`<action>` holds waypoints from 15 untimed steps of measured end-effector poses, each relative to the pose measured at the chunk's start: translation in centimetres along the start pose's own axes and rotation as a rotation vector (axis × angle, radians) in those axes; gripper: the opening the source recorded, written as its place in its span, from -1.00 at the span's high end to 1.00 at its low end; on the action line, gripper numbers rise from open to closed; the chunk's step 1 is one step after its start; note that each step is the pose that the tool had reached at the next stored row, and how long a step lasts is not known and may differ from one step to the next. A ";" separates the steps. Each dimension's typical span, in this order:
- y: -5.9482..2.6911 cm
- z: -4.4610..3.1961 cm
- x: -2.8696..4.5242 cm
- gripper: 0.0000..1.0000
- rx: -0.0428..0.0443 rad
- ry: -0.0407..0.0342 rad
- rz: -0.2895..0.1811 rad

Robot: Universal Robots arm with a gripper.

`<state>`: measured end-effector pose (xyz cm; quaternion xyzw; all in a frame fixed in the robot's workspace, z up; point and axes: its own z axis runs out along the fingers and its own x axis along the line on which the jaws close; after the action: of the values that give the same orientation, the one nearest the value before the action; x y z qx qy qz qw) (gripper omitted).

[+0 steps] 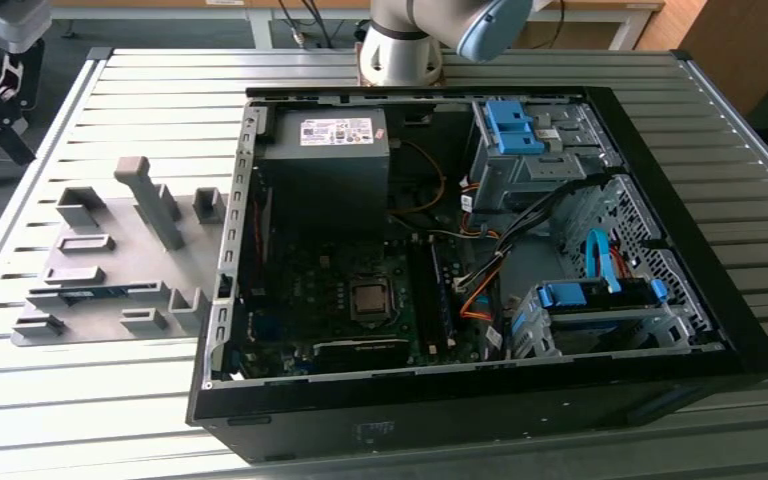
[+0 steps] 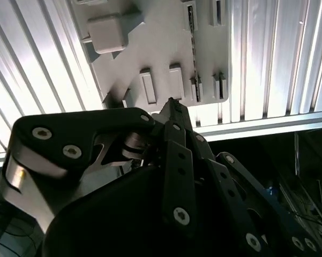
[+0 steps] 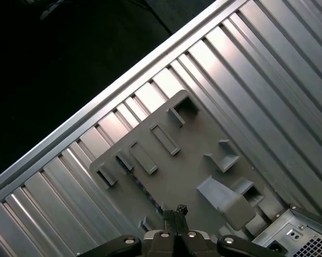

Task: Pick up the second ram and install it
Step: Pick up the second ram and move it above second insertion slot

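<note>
First wrist view: gripper (image 3: 175,212) pointing down over holder plate (image 3: 190,155), jaws seemingly closed, empty.

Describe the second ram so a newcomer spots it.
Beside the open computer case, on the exterior view's left, a gray holder plate lies on the slatted table. The second ram sits in a low slot there: a thin blue-teal strip among plain gray blocks.

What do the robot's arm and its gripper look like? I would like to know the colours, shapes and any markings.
In the exterior view the arm is a round, silver-grey tube with a pale blue joint cap. In both wrist views the gripper is matt black. It is built of flat link bars with rounded ends, joined by silver screw heads, and it narrows to a slim tip.
</note>
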<state>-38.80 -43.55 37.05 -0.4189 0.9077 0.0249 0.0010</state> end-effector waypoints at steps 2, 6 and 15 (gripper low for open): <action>0.21 0.13 0.26 0.79 -0.0002 0.0003 -0.006; 0.72 0.43 0.83 0.79 -0.0005 0.0008 -0.020; 0.69 1.12 0.86 0.79 -0.0042 0.0081 -0.179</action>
<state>-39.90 -43.70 35.94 -0.4984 0.8666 0.0249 -0.0014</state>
